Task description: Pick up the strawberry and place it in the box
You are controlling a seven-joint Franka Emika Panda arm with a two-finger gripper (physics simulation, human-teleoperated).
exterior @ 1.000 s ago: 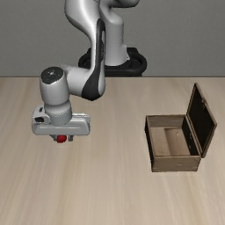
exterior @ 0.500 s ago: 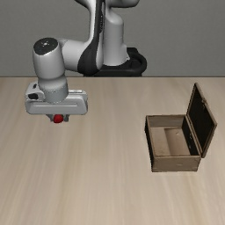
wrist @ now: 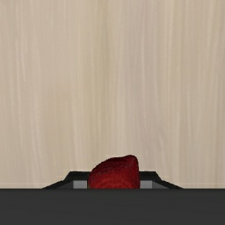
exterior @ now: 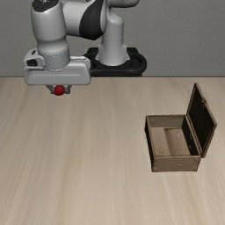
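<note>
The pick-up looks done. In the exterior view the end effector [exterior: 59, 89] hangs in the upper left of the frame, raised well above the wooden worktop [exterior: 88, 180], with the red strawberry [exterior: 60, 90] pinched between its fingers. The wrist view shows the same grip, with the strawberry [wrist: 115, 173] held from two sides by the fingers and bare worktop beneath it. The wooden box [exterior: 171, 163] sits at the right of the frame, well apart from the strawberry, its lid [exterior: 203, 119] tilted back and its inside open. What remains, I judge, is the carry across to the box, the lowering over its opening, and the release.
</note>
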